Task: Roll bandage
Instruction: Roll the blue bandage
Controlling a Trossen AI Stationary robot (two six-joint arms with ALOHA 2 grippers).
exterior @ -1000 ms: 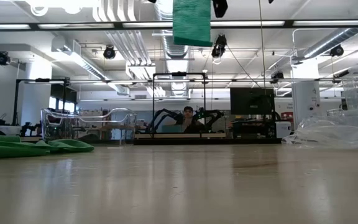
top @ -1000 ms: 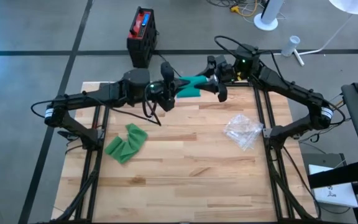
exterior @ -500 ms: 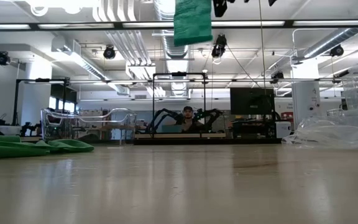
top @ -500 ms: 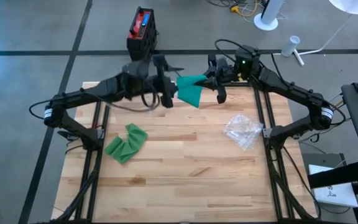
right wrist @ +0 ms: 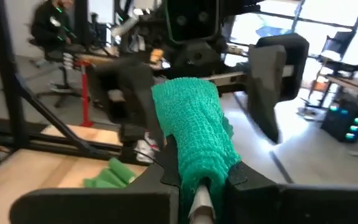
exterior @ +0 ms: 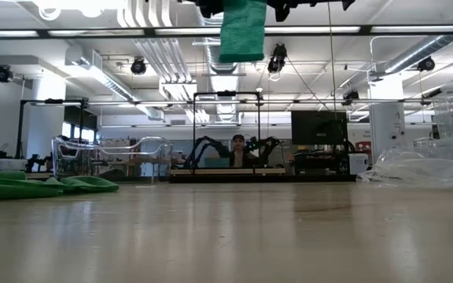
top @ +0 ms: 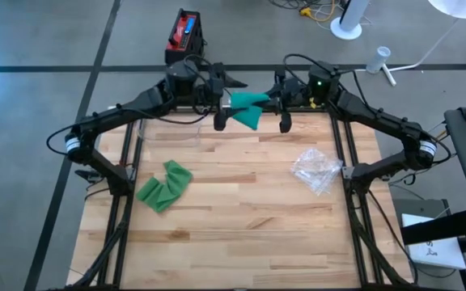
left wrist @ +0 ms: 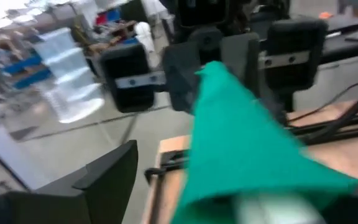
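Bandage hangs from my right tool alone.
Right clamped on it, left tool spread apart — the loose tail may unwind.

Far edge, middle: the left gripper and right gripper face each other above the table, with the green bandage hanging between them; this gap is blocked.
Left side: a loose green bandage strip lies on the wood near the left frame; a clear plastic item stands on the board just beyond it.
Right side: a crumpled clear plastic bag lies near the right frame.
Centre and near half: open wood; the low view shows flat board from strip to bag.
Beyond far edge: a red-and-black case stands on the floor, well apart from the table.
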